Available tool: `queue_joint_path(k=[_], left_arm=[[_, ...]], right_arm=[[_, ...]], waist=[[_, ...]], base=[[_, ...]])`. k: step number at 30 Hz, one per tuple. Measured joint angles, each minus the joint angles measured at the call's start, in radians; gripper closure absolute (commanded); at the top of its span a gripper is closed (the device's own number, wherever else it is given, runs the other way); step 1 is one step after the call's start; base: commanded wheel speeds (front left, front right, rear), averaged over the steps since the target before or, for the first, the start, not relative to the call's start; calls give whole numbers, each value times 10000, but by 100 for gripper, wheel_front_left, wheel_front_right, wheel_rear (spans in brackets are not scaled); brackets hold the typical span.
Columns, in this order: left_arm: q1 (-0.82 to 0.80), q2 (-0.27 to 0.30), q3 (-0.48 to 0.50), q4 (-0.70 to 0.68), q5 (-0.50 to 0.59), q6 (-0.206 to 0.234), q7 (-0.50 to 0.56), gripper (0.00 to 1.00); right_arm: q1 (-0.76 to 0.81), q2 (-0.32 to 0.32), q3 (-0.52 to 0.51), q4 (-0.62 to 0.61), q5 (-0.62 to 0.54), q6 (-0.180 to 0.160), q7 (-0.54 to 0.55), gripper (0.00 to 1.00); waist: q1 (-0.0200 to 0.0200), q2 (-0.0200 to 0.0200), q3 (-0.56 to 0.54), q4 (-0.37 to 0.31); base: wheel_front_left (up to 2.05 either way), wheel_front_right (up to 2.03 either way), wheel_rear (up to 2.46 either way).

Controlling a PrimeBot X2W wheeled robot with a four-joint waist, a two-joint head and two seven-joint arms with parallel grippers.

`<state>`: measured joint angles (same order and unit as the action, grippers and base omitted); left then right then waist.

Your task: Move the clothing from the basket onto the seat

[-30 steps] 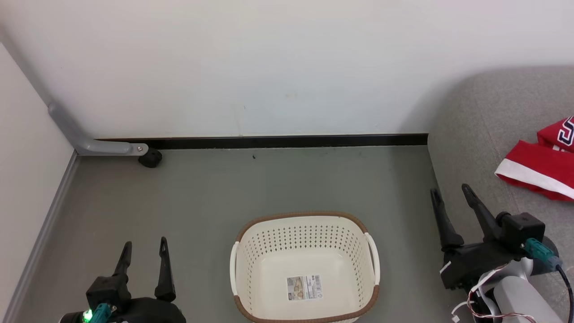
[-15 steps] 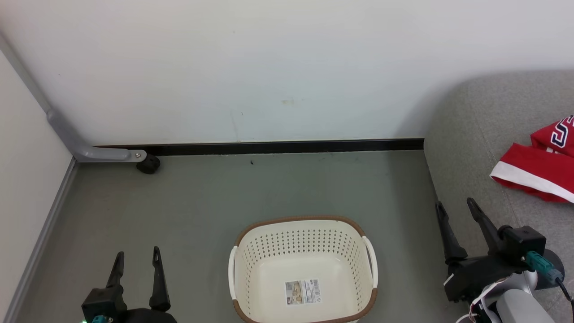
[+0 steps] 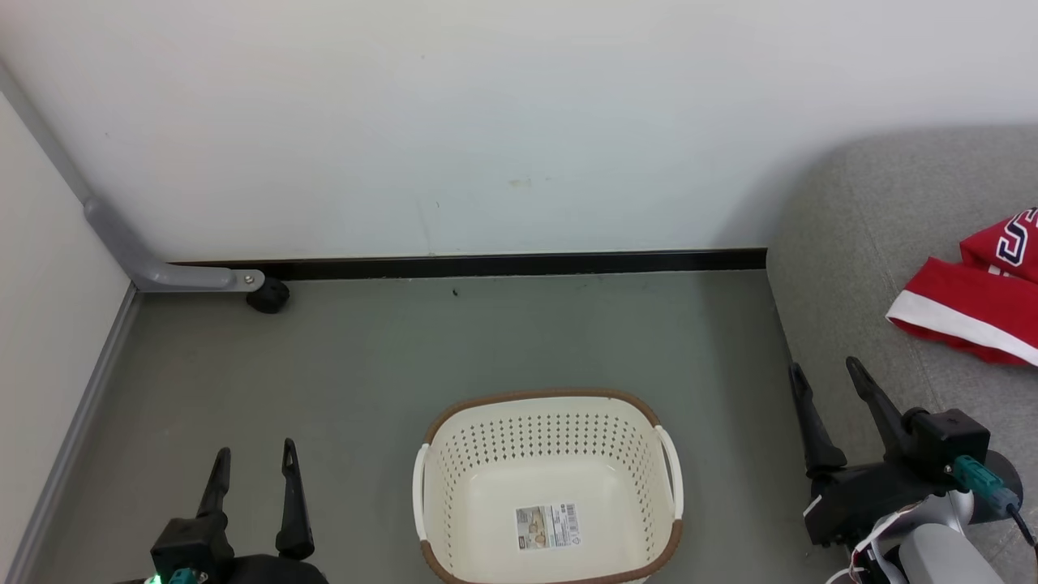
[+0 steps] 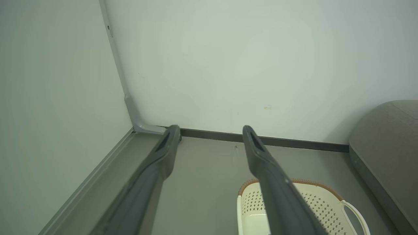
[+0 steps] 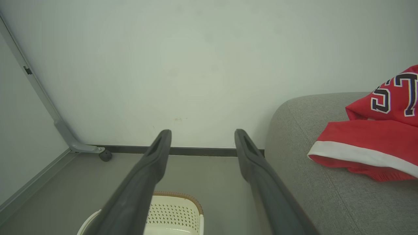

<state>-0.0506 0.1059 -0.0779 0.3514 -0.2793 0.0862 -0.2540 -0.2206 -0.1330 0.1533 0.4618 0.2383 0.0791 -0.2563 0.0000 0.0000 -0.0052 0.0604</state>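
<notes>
Both tools are open and hold nothing: left tool and right tool, one at each side of the basket on the floor. The clothing lies on the seat, near the right tool.

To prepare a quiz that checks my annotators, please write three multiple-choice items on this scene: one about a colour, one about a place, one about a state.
1. Which colour is the rim of the basket? A. blue B. brown C. black
2. Where does the clothing lie? A. in the basket B. in the left end effector C. on the seat
3. The left end effector is: A. open and empty B. shut on clothing C. shut and empty

Answers: 1 B, the woven-look rim is brown. 2 C, the red garments rest on the grey seat and the basket is empty. 3 A, its jaws stand apart with nothing between them.
</notes>
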Motion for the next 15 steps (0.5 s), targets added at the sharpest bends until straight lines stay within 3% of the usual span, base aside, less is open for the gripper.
queue_joint_path(k=[2, 3, 15], left_arm=[[10, -6, 2, -4, -2, -119, 0, 0], [17, -15, 0, 15, -6, -161, 0, 100], [364, -194, 130, 593, -715, -265, 336, 100]], right_arm=[[0, 0, -12, -6, 0, 0, 0, 0], [9, 13, -6, 15, 2, 0, -2, 100], [623, 207, -228, 535, 729, 2, 311, 100]], waist=[[0, 0, 11, -2], [0, 0, 17, -4], [0, 0, 13, -56]], base=[[0, 0, 0], [0, 0, 0], [0, 0, 0]])
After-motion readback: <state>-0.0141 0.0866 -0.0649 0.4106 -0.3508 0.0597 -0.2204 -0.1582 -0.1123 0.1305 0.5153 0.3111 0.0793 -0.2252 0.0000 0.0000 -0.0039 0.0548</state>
